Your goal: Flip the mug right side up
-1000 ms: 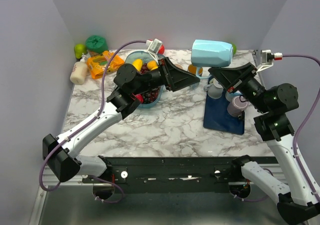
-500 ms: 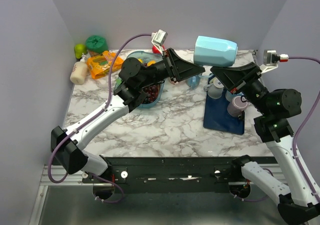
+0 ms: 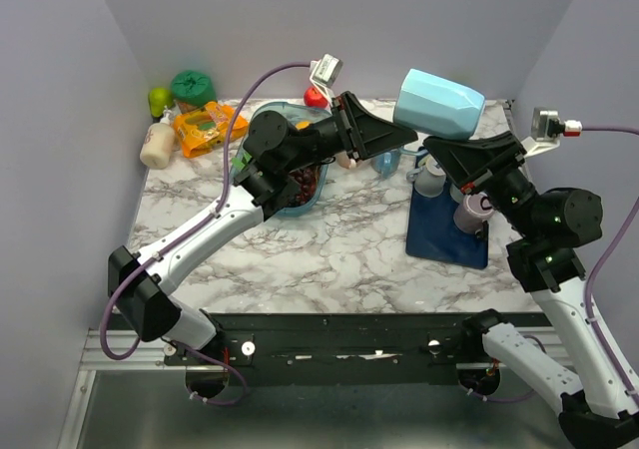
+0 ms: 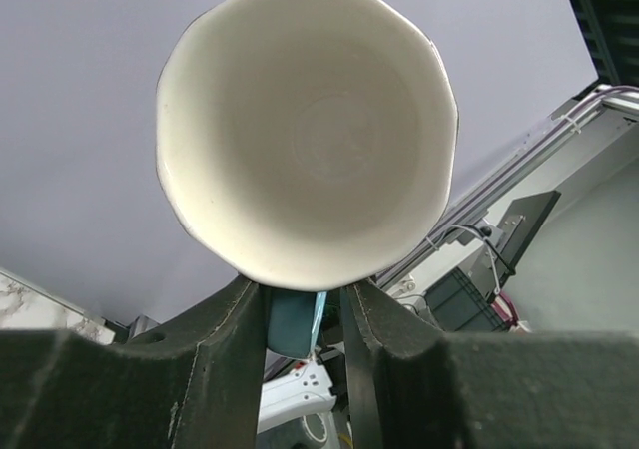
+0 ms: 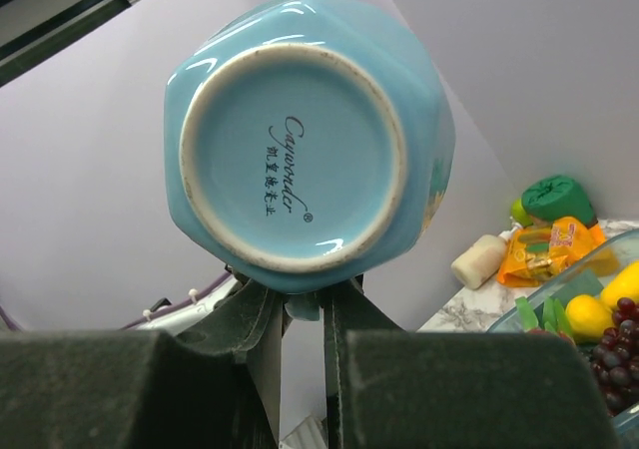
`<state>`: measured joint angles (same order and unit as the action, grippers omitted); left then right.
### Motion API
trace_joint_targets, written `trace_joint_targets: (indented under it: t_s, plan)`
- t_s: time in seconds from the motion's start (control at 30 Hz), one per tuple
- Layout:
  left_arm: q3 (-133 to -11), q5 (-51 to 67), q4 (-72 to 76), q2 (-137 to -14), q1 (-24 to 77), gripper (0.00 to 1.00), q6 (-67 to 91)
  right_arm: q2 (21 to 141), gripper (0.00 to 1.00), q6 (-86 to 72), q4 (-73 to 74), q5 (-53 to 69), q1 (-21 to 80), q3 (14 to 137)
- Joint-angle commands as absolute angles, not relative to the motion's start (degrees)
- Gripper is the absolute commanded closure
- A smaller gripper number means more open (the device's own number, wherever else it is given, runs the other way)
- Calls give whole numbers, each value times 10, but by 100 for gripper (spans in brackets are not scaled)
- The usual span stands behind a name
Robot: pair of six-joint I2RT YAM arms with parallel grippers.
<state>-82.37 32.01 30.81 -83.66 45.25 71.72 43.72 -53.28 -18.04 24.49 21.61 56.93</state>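
Observation:
The light blue mug (image 3: 439, 105) hangs on its side in the air over the back of the table, mouth toward the left. My left gripper (image 3: 404, 132) reaches it from the left and is closing on its teal handle (image 4: 293, 319); the cream inside (image 4: 305, 130) faces that camera. My right gripper (image 3: 436, 150) comes from the right and is shut on the same handle (image 5: 306, 304), under the mug's printed base (image 5: 295, 145).
A blue mat (image 3: 446, 234) at the right holds small cups (image 3: 429, 180) (image 3: 471, 213). A bowl of fruit (image 3: 290, 175) lies under the left arm. An orange packet (image 3: 205, 128), a white bottle (image 3: 157, 145) and green items (image 3: 190, 87) stand back left.
The mug has moved up and to the right and its mouth end has tipped upward. The left arm has stretched further right with it; the right gripper rose slightly.

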Motion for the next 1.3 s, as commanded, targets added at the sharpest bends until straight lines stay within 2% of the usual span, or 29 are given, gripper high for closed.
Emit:
trace_joint_targets:
  t_s: [0.0, 0.07, 0.1, 0.27, 0.33, 0.37, 0.43, 0.47, 0.57, 0.8, 0.87, 0.9, 1.07, 1.27]
  plan:
    - [-853, 310, 366, -845, 461, 65, 729, 428, 99, -508, -164, 265, 229, 550]
    - [-853, 314, 367, -847, 461, 82, 729, 424, 99, -506, -153, 258, 229, 548]
    - [-853, 316, 367, -847, 461, 100, 728, 424, 99, -505, -148, 255, 229, 548]
    - [-848, 306, 331, -837, 461, 100, 684, 430, 98, -492, -96, 237, 229, 559]
    - [-848, 294, 282, -823, 461, 100, 652, 429, 86, -485, -77, 220, 229, 561]
    - [-848, 281, 264, -817, 461, 100, 618, 428, 73, -482, -63, 214, 229, 559]
    - [-851, 261, 204, -801, 460, 100, 576, 419, 54, -467, -48, 188, 229, 555]
    - [-853, 241, 180, -796, 460, 100, 532, 417, 42, -465, -21, 174, 229, 554]
    - [-870, 208, 87, -783, 460, 100, 470, 410, 31, -447, 44, 135, 229, 562]
    - [-909, 107, -152, -773, 460, 100, 295, 381, 26, -441, 206, 50, 229, 553]
    - [-908, 70, -189, -774, 460, 100, 252, 374, 25, -457, 264, 3, 229, 551]
    - [-902, 31, -233, -776, 460, 100, 217, 374, 25, -470, 308, -61, 229, 555]
    - [-852, -34, -265, -780, 460, 100, 173, 388, 23, -505, 431, -162, 229, 572]
    - [-799, -75, -241, -818, 460, 100, 145, 368, 23, -517, 442, -220, 229, 555]
